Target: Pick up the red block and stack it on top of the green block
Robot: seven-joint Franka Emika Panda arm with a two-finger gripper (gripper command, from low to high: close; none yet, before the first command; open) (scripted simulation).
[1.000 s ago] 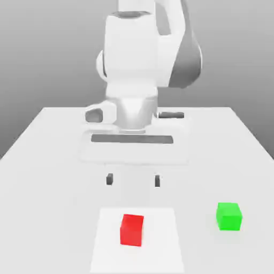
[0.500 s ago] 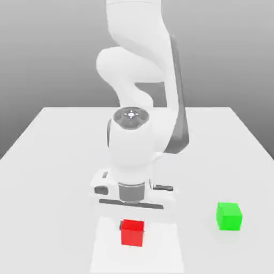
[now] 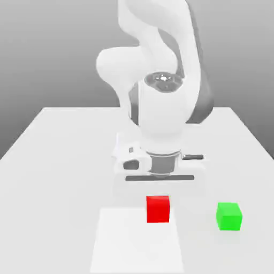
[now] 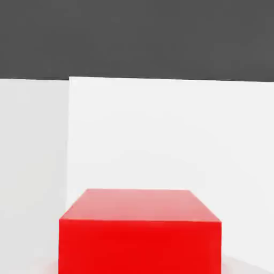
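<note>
Beyond the white desk (image 3: 64, 203) stands a grey wall (image 3: 48, 53); the gripper (image 3: 158, 200), closed on the upright red block (image 3: 158, 209), holds this cube, without a long axis, squarely facing the desk's near edge.

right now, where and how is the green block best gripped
The green block sits upright on the table, a plain cube. Coming straight down from above and closing on two opposite upright faces, around mid-height, looks best, as they are flat and parallel. The jaws are shut on the red block, so that would have to be released first.

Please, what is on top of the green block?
Nothing rests on the green block; its upper face is visible. Its underside and the faces turned away are hidden.
</note>
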